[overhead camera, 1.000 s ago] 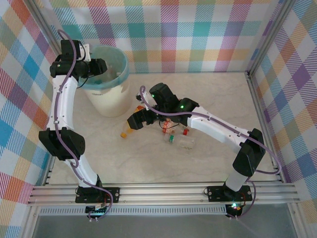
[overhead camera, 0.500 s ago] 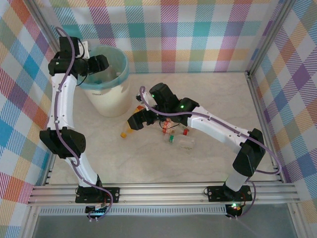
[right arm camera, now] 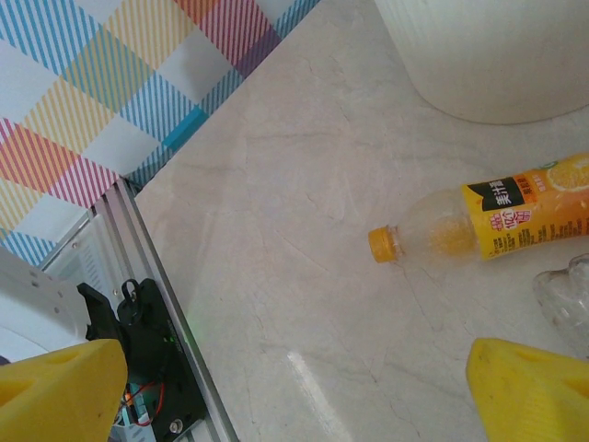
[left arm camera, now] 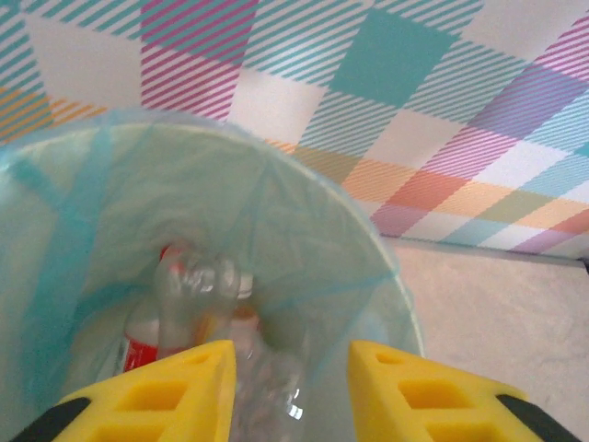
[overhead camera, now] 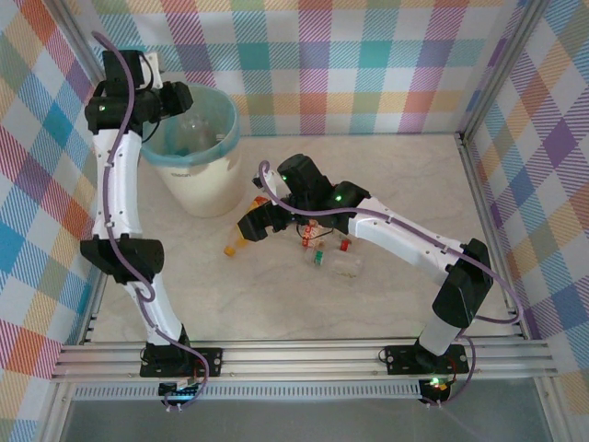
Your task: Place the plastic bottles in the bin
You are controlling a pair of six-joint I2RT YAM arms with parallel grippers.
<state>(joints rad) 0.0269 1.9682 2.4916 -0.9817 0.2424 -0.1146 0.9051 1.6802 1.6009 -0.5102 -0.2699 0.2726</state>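
Left tool (left arm camera: 293, 373) is hanging over the mouth of the round cream-white plastic bin (overhead camera: 206, 189) with a blue-green liner folded over its rim. Its yellow fingers (left arm camera: 184, 387) are standing apart with nothing between them. Right tool (right arm camera: 296, 382) is hovering well above the pale marbled bench (overhead camera: 396, 184), its fingers spread wide and gripping nothing.

We are judging the job as partly done. Looking down into the bin, we are seeing at least two bottles lying at the bottom: a crushed clear bottle (left arm camera: 198, 276) and, touching it, a clear bottle with a red label (left arm camera: 138, 348). More may be lying beneath them, but we cannot tell.

Several are waiting on the bench. A clear plastic bottle with an orange-yellow label and an orange cap (right arm camera: 515, 216) is lying on its side near the foot of the bin, apart from it and right below the right tool. A crumpled clear bottle (right arm camera: 566, 290) is lying just beside it. From above we are also making out a small cluster with red and green caps (overhead camera: 320, 247), partly hidden under the right arm, and a flattened clear bottle (overhead camera: 342, 267) near that cluster.

All of these are looking thin-walled and light. The orange-labelled one is keeping its round shape, while most of the others are looking dented or squashed.
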